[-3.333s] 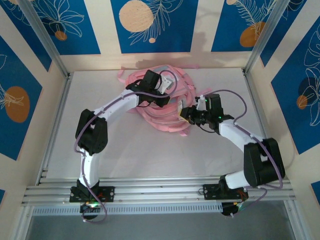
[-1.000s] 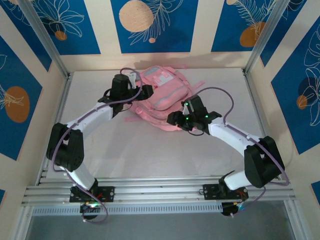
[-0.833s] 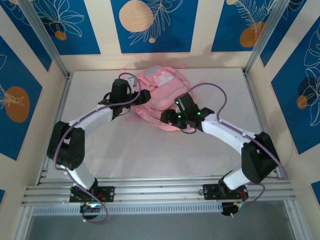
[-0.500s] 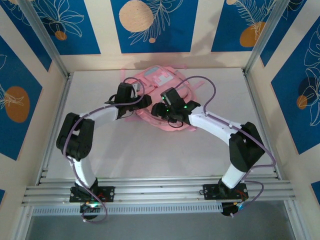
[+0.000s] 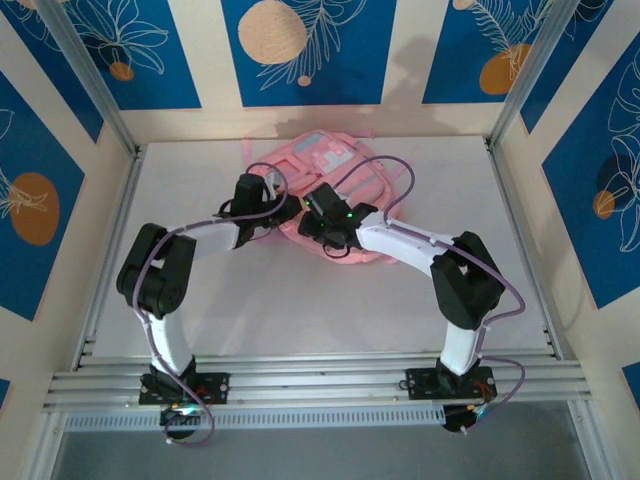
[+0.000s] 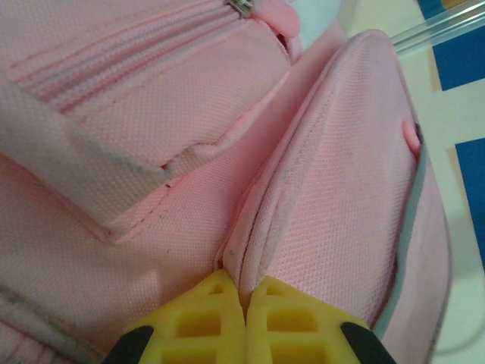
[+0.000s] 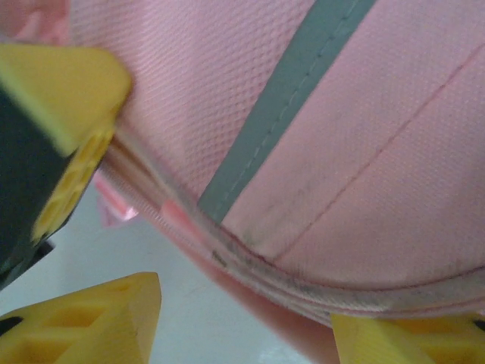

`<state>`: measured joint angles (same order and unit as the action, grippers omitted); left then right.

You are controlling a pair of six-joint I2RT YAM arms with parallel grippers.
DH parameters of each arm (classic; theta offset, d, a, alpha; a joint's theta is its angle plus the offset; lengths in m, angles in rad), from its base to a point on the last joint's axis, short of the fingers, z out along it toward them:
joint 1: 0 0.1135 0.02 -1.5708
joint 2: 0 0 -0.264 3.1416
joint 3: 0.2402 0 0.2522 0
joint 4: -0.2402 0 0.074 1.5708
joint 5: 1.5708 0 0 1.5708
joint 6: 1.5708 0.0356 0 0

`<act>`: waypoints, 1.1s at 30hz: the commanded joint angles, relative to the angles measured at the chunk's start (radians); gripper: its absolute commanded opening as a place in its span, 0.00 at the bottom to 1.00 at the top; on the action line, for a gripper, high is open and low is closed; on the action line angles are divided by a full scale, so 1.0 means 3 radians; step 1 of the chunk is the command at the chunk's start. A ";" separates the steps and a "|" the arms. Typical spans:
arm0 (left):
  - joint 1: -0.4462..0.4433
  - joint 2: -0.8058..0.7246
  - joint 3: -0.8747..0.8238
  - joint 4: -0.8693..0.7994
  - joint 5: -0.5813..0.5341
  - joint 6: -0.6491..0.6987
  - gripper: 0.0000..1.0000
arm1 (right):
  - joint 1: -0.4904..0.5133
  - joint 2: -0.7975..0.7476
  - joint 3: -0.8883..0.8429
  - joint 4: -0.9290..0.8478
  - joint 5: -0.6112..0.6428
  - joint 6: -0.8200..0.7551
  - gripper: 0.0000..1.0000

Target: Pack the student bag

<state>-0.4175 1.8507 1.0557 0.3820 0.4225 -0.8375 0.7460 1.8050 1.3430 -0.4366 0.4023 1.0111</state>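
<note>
White tabletop (image 5: 330,300) carries the student bag (image 5: 335,175), a large soft pink fabric backpack with grey stripes, lying toward the far wall, and both arms meet at its near edge. The left gripper (image 6: 244,294) has its yellow fingers pressed together on a raised pocket seam, probably to pin or lift the fabric, while the right gripper (image 7: 246,322) stands spread around the zippered rim beside it, seemingly ready to work the opening. Cream walls with blue leaf-printed panels (image 5: 300,50) and aluminium rails (image 5: 320,380) enclose the plain matte surface
</note>
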 commanded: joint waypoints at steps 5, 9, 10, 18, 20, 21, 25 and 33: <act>-0.0328 -0.0425 -0.0347 0.0554 0.0236 -0.0475 0.00 | -0.0003 0.0009 0.0184 -0.0368 0.0572 0.0016 0.61; -0.0391 -0.0452 -0.0323 0.0643 0.0278 -0.0611 0.00 | 0.0001 0.0026 0.0200 -0.0522 0.0665 0.0054 0.62; -0.0401 -0.0456 -0.0316 0.0652 0.0277 -0.0621 0.00 | 0.0001 0.0002 0.0176 -0.0488 0.0634 0.0051 0.63; -0.0402 -0.0496 -0.0237 0.0597 0.0288 -0.0653 0.00 | 0.0090 -0.0507 -0.0202 0.0090 0.0492 -0.0373 0.68; -0.0384 -0.0483 -0.0180 0.0500 0.0287 -0.0588 0.00 | 0.0158 -0.0585 -0.0305 0.0222 0.0638 -0.0600 0.70; -0.0379 -0.0468 -0.0163 0.0500 0.0287 -0.0588 0.00 | 0.0172 -0.0596 -0.0329 0.0226 0.0719 -0.0671 0.71; -0.0366 -0.0432 -0.0121 0.0565 0.0308 -0.0667 0.00 | 0.0101 -0.0501 -0.0340 0.0255 0.0732 -0.0715 0.73; -0.0372 -0.0527 -0.0133 0.0684 0.0378 -0.0860 0.00 | 0.0137 0.0035 -0.0008 -0.0041 0.1344 -0.0580 0.81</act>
<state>-0.4889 1.7603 0.9791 0.4942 0.3882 -1.0725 0.8059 1.7599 1.2839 -0.4583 0.6556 0.8188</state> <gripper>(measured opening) 0.048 0.804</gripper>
